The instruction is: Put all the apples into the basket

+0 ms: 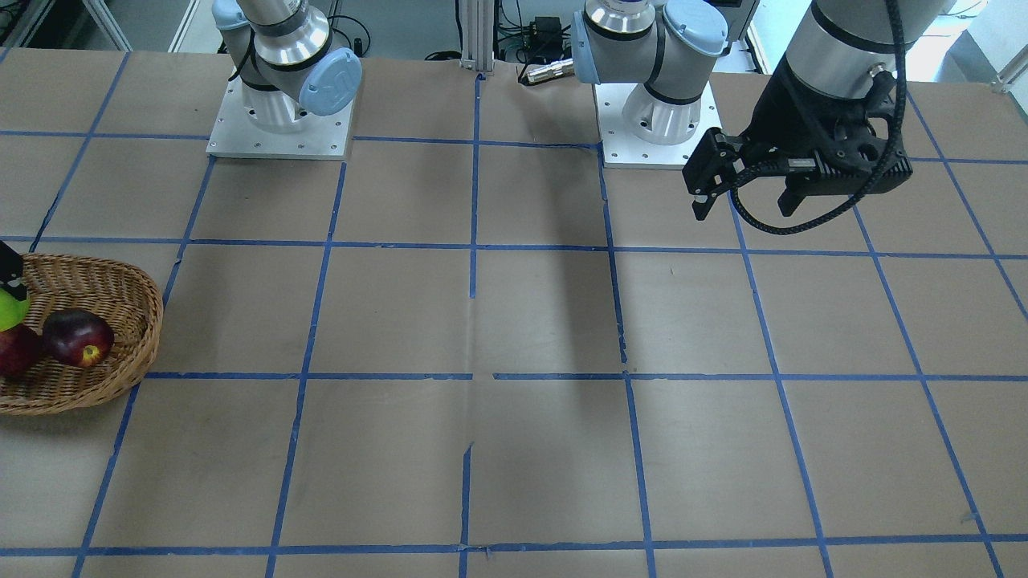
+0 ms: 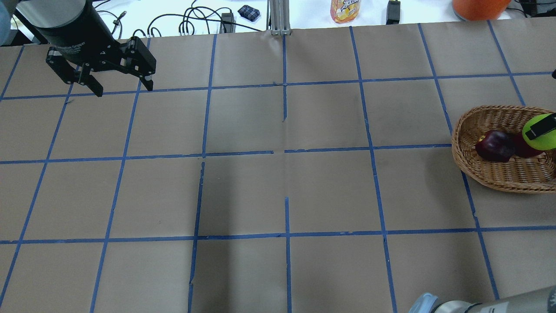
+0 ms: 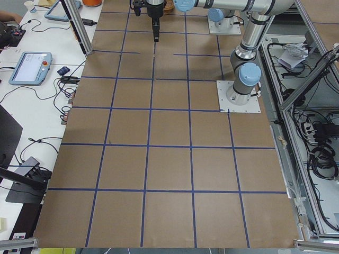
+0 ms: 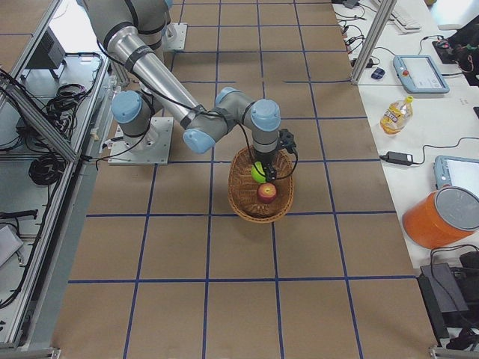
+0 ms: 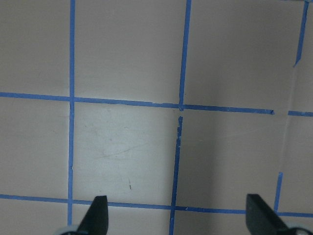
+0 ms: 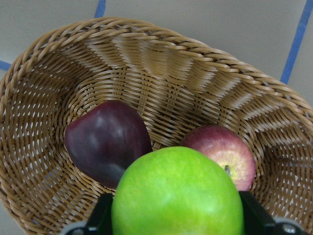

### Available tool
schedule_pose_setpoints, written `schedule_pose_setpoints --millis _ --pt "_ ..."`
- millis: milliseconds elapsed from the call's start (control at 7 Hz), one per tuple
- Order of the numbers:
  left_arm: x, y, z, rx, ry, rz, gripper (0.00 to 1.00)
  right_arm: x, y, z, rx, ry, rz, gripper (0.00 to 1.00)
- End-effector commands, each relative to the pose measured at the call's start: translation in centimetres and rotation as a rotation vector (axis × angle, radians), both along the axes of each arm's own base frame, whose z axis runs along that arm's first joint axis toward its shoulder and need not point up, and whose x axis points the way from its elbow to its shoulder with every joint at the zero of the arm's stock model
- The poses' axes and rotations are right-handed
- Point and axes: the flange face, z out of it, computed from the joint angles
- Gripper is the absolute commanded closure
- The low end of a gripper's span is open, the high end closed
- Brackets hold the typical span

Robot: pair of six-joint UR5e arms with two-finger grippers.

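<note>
Your right hand [image 6: 177, 223] pinches the green apple [image 6: 177, 191] over the basket [image 6: 146, 63]. Maroon apple [image 6: 105, 139] and red apple [image 6: 222, 152] lie in it, just below the hand. Your left hand [image 2: 124, 89] is spread above the surface [image 2: 282, 195], well apart.

The front view's left edge cuts off the basket [image 1: 136, 345] and green apple [image 1: 10, 309]; that edge also cuts off most of the right pincer [image 6: 177, 215].
</note>
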Motion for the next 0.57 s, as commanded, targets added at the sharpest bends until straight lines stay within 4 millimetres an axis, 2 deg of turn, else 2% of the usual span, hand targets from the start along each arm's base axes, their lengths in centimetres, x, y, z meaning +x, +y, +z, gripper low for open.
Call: schedule_pose_setpoints --millis 0,286,429 --pt "-0.1 0.1 0.1 -0.004 0.005 0.0 0.0 0.6 0.1 0.0 -0.007 -0.01 -0.004 0.0" --pt "-0.1 -0.5 -0.2 0.0 0.01 0.001 0.0 1.1 -0.2 1.1 -0.015 -0.006 0.006 0.0" --pt "0.0 -0.5 -0.2 0.0 0.01 0.003 0.0 2.5 0.4 2.9 -0.016 -0.002 0.003 0.0"
